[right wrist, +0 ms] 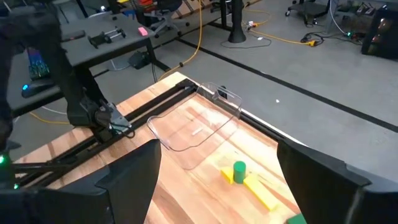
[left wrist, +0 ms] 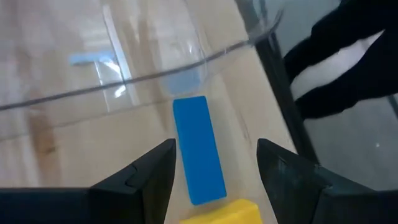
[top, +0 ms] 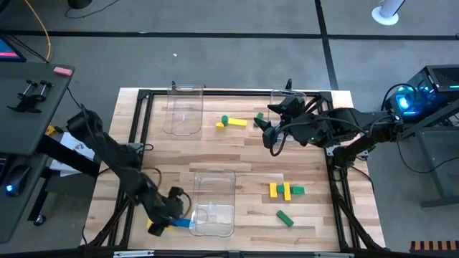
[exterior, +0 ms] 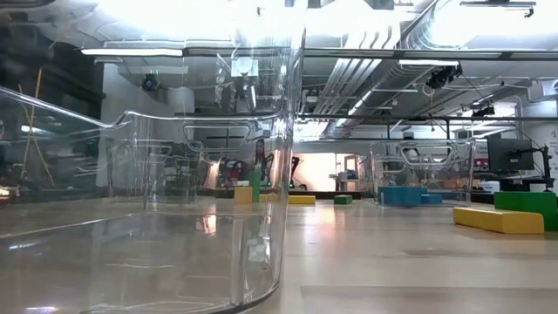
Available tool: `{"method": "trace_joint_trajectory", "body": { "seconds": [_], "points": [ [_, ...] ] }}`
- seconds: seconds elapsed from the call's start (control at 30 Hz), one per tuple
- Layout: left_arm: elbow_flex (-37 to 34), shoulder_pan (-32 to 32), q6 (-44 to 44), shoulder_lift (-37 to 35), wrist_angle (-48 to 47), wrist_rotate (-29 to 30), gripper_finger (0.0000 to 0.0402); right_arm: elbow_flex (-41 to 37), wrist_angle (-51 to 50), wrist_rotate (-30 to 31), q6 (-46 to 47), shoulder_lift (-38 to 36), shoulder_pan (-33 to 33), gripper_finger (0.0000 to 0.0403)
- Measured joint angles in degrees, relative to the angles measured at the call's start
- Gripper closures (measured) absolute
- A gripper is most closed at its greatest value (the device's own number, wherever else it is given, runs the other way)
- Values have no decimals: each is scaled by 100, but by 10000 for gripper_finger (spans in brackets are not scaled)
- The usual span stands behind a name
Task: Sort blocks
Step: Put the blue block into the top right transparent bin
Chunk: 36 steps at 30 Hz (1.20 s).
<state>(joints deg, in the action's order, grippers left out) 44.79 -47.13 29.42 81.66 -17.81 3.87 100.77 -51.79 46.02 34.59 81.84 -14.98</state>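
At the near left corner of the wooden surface (top: 215, 154), the left pincer (left wrist: 214, 163) hangs low with its dark fingers (left wrist: 149, 177) spread to either side of a blue bar block (left wrist: 198, 148), which lies flat between them; the fingers do not visibly touch it. A yellow block (left wrist: 231, 211) sits just beside the blue bar's near end, and the bar's far end lies close to the wall of a clear plastic bin (top: 215, 204). Farther off, toward the back right of the surface, the right pincer (top: 271, 136) hovers with its fingers (right wrist: 134, 177) wide apart and nothing between them. Near it lie a yellow bar (top: 237, 122) and a round green block (top: 224, 120) standing beside a small yellow block (top: 219, 126). Two more clear bins stand at the back edge, one on the left (top: 183, 107) and one behind the right pincer (top: 287, 100). Toward the front right lie two yellow bars (top: 280, 190) touching a green block (top: 297, 190), and a separate green bar (top: 285, 218) rests nearer the front edge.
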Motion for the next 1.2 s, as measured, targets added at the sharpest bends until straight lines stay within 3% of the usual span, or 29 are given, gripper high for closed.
{"method": "trace_joint_trajectory", "body": {
  "seconds": [0.1,0.27,0.37,1.03,1.13,1.2],
  "points": [
    [97,-75,83,489,-159,-253,193,0,4,0,11,0,0,85],
    [188,-173,552,912,-204,-102,193,0,5,0,9,0,0,85],
    [188,-175,682,1008,-188,184,193,0,4,0,8,0,0,85],
    [219,-393,950,1532,-96,356,193,0,-136,-25,7,0,0,85],
    [219,-346,1184,1573,-111,359,207,0,-149,-93,9,0,0,85],
    [217,-322,1277,1568,-134,371,240,0,-173,-134,11,0,0,85]
  ]
}}
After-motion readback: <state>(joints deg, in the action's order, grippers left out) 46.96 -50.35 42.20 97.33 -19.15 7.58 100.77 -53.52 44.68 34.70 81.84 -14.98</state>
